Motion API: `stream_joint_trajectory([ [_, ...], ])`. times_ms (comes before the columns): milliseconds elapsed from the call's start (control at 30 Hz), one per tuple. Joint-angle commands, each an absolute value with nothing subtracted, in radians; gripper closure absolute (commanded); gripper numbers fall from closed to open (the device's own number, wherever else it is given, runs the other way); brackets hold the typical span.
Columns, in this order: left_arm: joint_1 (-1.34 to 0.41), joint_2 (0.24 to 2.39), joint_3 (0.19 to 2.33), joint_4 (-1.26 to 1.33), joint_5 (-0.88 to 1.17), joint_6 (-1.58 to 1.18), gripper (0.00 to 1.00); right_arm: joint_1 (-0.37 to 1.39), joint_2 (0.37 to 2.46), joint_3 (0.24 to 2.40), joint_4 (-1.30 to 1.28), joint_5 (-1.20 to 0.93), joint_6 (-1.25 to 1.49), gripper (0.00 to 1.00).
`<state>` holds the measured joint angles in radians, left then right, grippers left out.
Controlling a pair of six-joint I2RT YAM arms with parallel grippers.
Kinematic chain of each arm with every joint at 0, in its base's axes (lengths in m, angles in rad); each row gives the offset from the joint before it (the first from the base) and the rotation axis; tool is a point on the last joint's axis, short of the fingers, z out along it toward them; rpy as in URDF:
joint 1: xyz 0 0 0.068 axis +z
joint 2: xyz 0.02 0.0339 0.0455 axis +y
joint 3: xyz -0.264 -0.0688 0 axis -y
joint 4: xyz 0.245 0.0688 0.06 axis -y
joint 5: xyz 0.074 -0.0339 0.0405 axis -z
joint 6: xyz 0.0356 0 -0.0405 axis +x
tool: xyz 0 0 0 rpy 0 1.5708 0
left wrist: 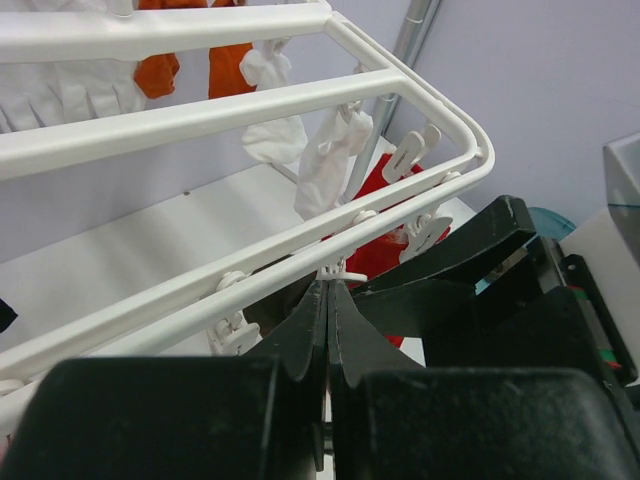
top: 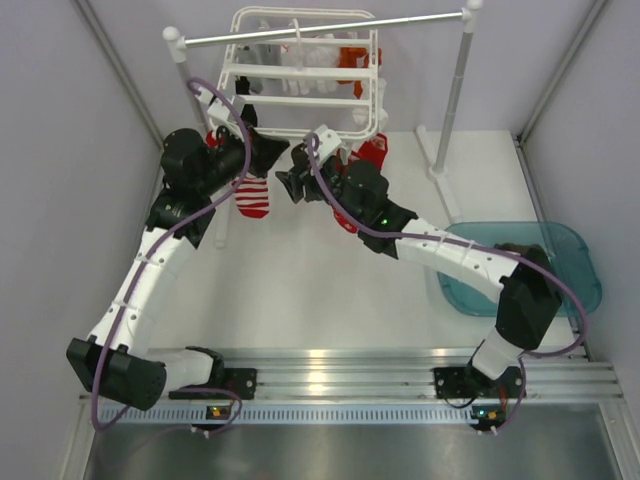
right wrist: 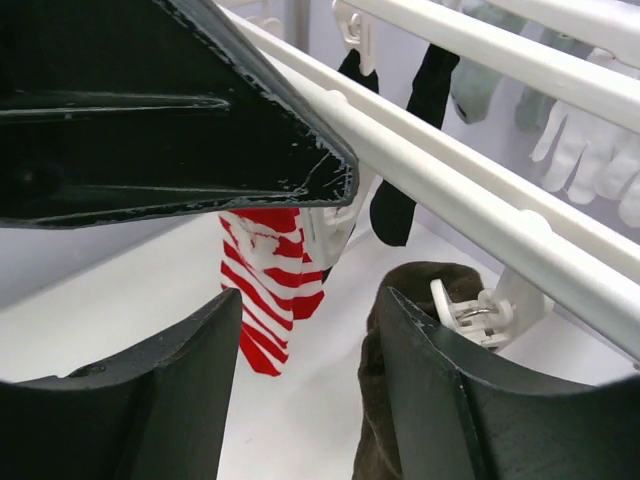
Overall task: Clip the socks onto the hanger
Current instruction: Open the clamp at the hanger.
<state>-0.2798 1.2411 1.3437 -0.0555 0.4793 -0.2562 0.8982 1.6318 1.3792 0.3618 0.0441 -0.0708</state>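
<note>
Under the near bar of the hanger (top: 290, 101) both arms meet, and I think each is there for its own reason. The left gripper (left wrist: 328, 285) is clenched, its tips pressed together right at a small clip (left wrist: 336, 268) on that bar. Probably it steadies the frame or works the clip, but whether the clip's tab is really nipped between the tips I cannot tell. The right gripper (right wrist: 310, 300) comes from below the same bar with its jaws apart, so it grasps nothing. A dark brown sock (right wrist: 420, 278) hangs between them and leans on the inner face of one of the fingers (right wrist: 470, 420), while a gap shows on the other side. The top of the sock sits just beside another clip (right wrist: 470, 312). It looks as if this clip carries it, though the bite itself is hidden.

The brown sock is plain, soft and a little bunched at the top, and it hangs straight down. A red sock (left wrist: 385, 250) hangs below the hanger's corner, half hidden by clips, and its pattern is not readable. A red-and-white striped sock (right wrist: 265, 300) dangles under the bar close to the left gripper's tips. Above the hanger a grey rail (top: 330, 27) carries its hook.
</note>
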Motion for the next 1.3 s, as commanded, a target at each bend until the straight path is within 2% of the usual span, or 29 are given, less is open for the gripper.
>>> stream_joint_trajectory([
  [0,-0.276,1.215,1.379,-0.035,0.465,-0.268,1.00,0.907,1.654,1.375,0.538,0.127,-0.029,0.44],
  [433,-0.275,1.212,1.413,-0.078,0.422,-0.367,0.98,0.905,1.795,1.405,0.735,0.092,-0.029,0.43],
  [533,-0.275,1.195,1.408,-0.095,0.400,-0.382,0.96,0.907,1.822,1.431,0.755,0.098,-0.041,0.50],
  [567,-0.275,1.190,1.407,-0.101,0.393,-0.382,0.94,0.905,1.825,1.434,0.761,0.094,-0.051,0.58],
  [667,-0.272,1.172,1.407,-0.143,0.368,-0.374,0.87,0.904,1.821,1.428,0.769,0.083,-0.075,0.69],
  [767,-0.258,1.144,1.390,-0.173,0.359,-0.379,0.80,0.899,1.801,1.421,0.762,0.049,-0.093,0.78],
  [833,-0.250,1.124,1.375,-0.187,0.357,-0.383,0.78,0.894,1.787,1.419,0.758,0.037,-0.101,0.80],
  [867,-0.244,1.112,1.370,-0.192,0.356,-0.387,0.78,0.893,1.784,1.422,0.744,0.020,-0.098,0.80],
  [900,-0.241,1.108,1.364,-0.198,0.354,-0.390,0.77,0.891,1.779,1.424,0.735,0.008,-0.095,0.73],
  [933,-0.239,1.103,1.359,-0.201,0.353,-0.391,0.77,0.888,1.775,1.425,0.727,0.005,-0.094,0.66],
  [967,-0.238,1.098,1.356,-0.201,0.353,-0.394,0.77,0.887,1.775,1.430,0.721,0.005,-0.086,0.54],
  [1267,-0.238,1.066,1.322,-0.193,0.328,-0.417,0.75,0.877,1.815,1.497,0.730,0.008,-0.068,0.50],
])
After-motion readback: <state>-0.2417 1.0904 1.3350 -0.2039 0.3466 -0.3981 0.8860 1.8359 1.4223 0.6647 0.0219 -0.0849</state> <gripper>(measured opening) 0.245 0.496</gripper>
